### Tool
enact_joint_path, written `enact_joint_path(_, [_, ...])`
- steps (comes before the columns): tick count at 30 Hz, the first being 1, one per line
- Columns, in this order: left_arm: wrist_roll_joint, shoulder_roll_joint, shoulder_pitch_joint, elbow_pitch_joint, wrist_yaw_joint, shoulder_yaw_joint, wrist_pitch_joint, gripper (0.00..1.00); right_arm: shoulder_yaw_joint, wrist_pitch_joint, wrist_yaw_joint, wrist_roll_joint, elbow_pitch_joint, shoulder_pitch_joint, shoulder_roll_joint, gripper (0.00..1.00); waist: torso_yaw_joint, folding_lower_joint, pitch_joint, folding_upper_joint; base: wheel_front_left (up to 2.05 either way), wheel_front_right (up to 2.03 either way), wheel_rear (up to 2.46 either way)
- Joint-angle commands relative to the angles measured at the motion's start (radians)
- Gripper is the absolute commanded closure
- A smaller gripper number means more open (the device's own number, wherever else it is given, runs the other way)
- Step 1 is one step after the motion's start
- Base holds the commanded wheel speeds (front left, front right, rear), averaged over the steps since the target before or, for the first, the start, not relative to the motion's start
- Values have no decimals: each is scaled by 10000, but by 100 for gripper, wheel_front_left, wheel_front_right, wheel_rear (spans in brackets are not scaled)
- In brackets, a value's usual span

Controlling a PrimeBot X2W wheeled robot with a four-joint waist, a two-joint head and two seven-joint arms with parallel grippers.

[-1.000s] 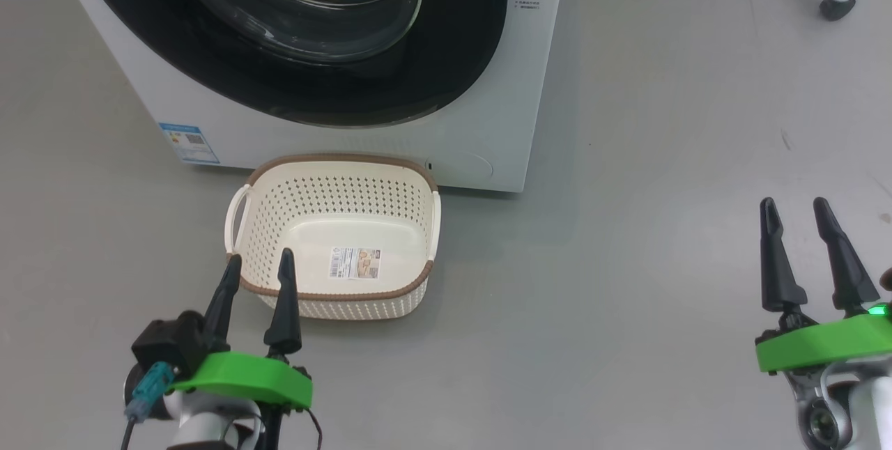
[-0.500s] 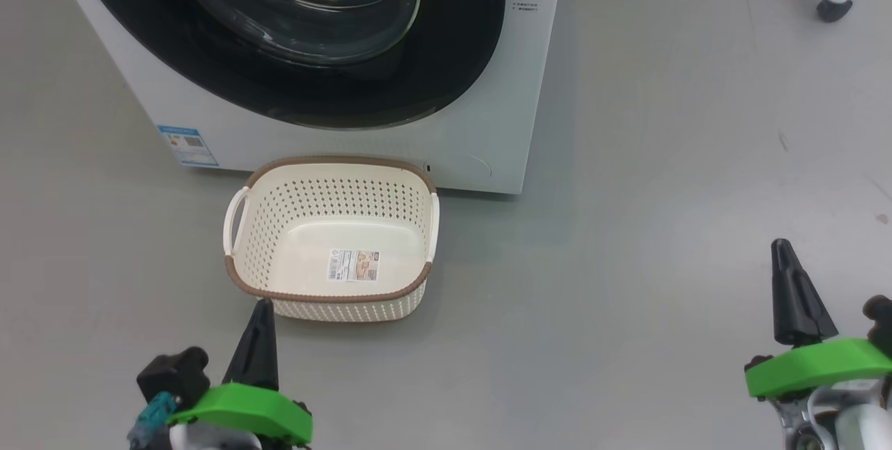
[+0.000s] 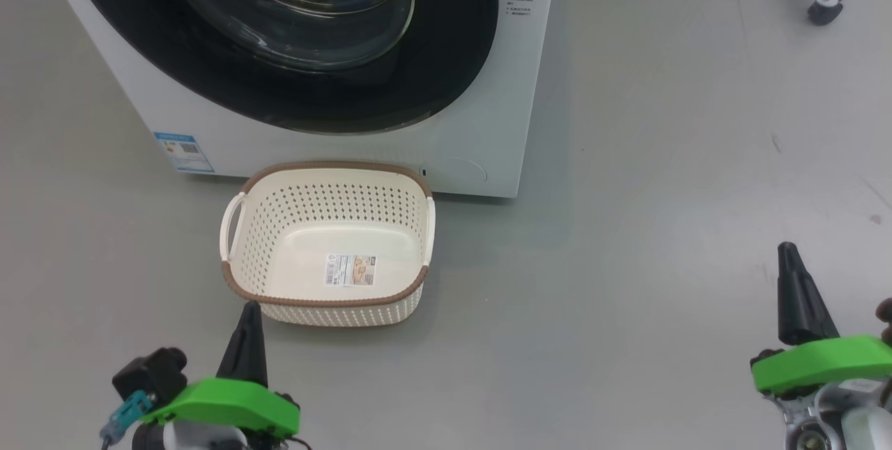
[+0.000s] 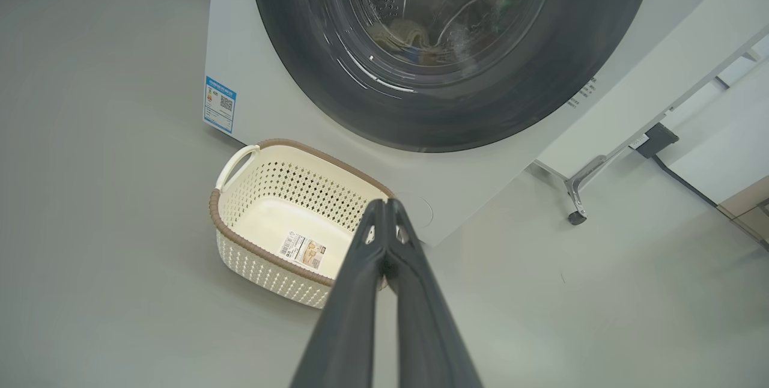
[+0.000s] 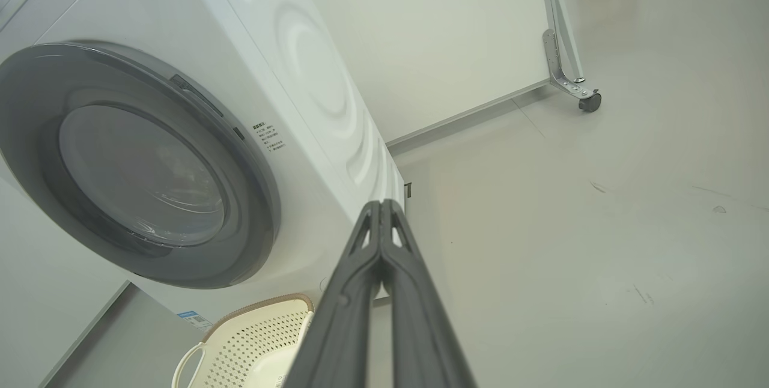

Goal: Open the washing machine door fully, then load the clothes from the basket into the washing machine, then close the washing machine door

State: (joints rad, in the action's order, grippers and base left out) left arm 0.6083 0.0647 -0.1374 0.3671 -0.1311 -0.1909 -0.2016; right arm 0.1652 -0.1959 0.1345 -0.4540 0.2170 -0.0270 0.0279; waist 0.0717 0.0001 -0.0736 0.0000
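cream perforated basket [image 3: 240, 265], brown rim; white washing machine [image 3: 488, 102]; glossy black door [image 3: 446, 53]

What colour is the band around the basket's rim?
Brown, on a cream-white basket; clearest in the head view.

The left gripper [image 3: 249, 307] and right gripper [image 3: 788, 249] are each showing long tapering black fingers [image 3: 244, 356] on a bright green collar [image 3: 223, 401], a teal plug [image 3: 127, 413] with dark cable sitting beside the left.
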Motion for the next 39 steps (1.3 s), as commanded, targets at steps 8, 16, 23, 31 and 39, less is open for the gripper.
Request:
enact_joint_path(8, [913,73,-291,-448,1,381,230,100,-39,249,-10,-1036,-241,-424,118,100,-56,0,55,0,0,0,0])
enact_joint_path(16, [1698,77,-238,-517,1,573,449,100,-79,486,-13,-1914,-198,-456,127,100,-111,0,109,0,0,0,0])
enact_joint_path(23, [2378,78,-193,-575,2,743,642,100,-114,693,-15,-2678,-160,-484,135,100,-160,0,157,0,0,0,0])
enact_joint_path(31, [3253,76,-136,-649,2,968,896,100,-158,960,-17,-3665,-111,-520,145,100,-222,0,218,0,0,0,0])
enact_joint_path(39, [3931,72,-92,-705,2,1146,1096,100,-193,1168,-19,-4433,-73,-549,152,100,-270,0,265,0,0,0,0])
